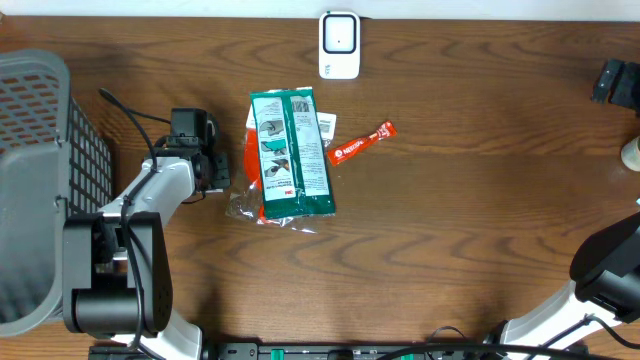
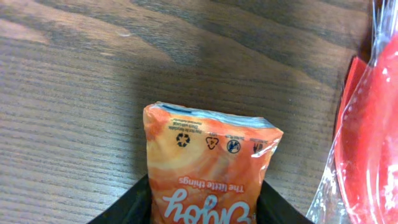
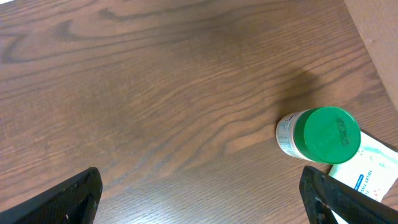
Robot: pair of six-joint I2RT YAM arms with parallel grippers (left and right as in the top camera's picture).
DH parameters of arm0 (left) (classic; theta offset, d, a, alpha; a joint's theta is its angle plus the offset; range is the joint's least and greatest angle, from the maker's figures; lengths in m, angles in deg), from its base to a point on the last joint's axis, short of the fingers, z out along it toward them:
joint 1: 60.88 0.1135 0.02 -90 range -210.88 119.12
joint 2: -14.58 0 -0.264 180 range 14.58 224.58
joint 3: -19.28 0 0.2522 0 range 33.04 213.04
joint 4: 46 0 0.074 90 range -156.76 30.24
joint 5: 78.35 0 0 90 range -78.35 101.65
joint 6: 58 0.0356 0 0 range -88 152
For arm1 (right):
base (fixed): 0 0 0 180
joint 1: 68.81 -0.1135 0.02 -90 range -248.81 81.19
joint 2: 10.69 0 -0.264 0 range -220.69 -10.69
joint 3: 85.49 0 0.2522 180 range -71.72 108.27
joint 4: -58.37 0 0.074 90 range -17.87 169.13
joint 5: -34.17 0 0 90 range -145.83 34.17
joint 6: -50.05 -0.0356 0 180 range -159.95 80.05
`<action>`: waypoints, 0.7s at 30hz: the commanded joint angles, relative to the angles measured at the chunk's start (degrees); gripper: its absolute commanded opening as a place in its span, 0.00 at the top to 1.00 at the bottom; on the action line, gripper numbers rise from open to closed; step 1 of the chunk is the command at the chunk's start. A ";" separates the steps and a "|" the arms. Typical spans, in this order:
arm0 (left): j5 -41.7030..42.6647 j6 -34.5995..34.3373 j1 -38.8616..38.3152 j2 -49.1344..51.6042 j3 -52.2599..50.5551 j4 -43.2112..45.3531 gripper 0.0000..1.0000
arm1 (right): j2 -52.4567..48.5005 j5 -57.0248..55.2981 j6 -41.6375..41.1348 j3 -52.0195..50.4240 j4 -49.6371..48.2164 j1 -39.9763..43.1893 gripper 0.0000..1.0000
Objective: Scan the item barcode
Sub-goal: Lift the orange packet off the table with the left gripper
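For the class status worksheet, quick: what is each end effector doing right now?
Left end effector: closing on the orange packet.
Right end effector: open, holding nothing.

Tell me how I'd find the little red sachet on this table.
Start at the big green packet in the middle of the wooden table. The red sachet lies slanted at its right edge. It is the only slim red strip with white print; the other red item is broader, in clear plastic under the green packet.
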 commanded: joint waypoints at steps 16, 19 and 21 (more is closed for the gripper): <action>42.82 -9.46 0.13 -6.12 2.80 5.62 0.60 | 0.04 0.28 -0.55 0.61 -0.15 -0.46 0.01; 43.10 -15.93 0.39 -9.31 2.80 9.11 0.60 | 0.04 0.28 0.22 0.59 -0.15 -0.46 0.01; 45.90 -19.96 0.52 -11.43 2.80 12.96 0.60 | 0.00 0.28 0.28 0.57 -0.22 -0.46 0.01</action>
